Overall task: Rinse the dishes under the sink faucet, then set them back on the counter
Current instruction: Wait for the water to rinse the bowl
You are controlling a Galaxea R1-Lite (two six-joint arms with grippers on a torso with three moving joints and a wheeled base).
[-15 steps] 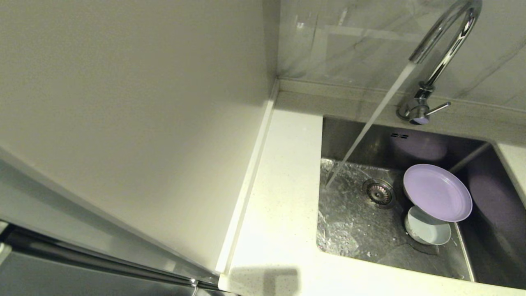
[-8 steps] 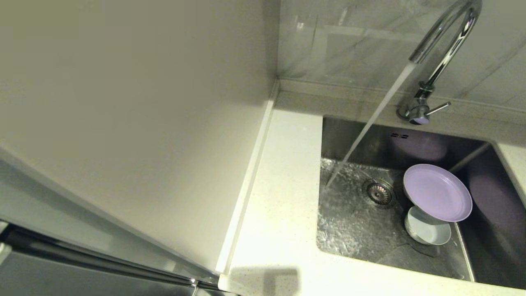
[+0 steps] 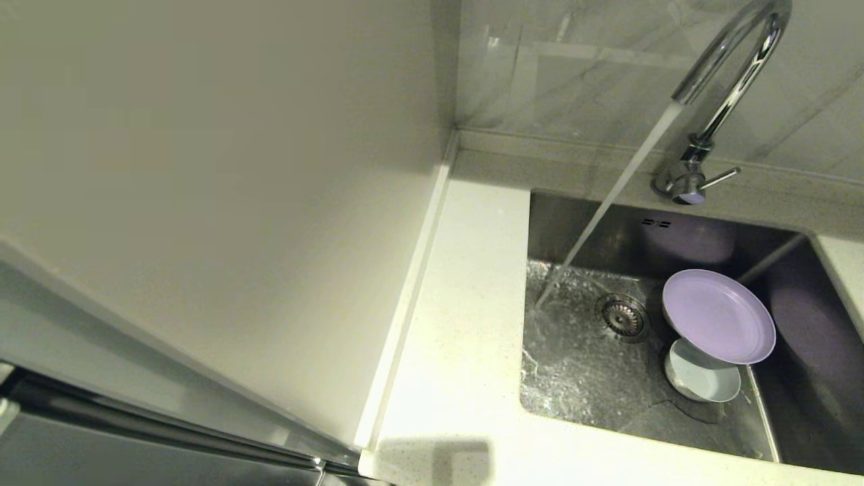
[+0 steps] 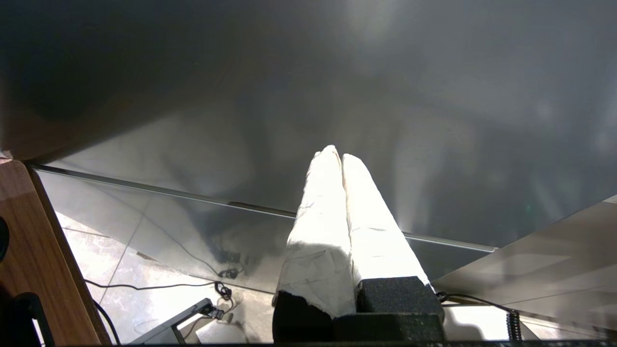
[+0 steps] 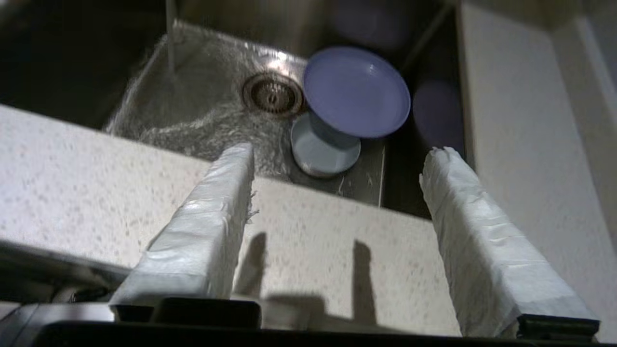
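- Right now the faucet (image 3: 732,81) runs, its stream striking the sink (image 3: 587,378) floor beside the drain strainer (image 3: 622,316), clear of the dishes.
- The lilac plate (image 3: 719,316) leans tilted over the pale bowl (image 3: 702,379) inside the basin, probably so both wait within reach of the water; no cup shows.
- The right end effector (image 5: 337,164) hangs spread and empty above the front surface (image 5: 313,241), seemingly readied for a reach.
- The left end effector (image 4: 337,159) is clenched on nothing, parked away from the sink.
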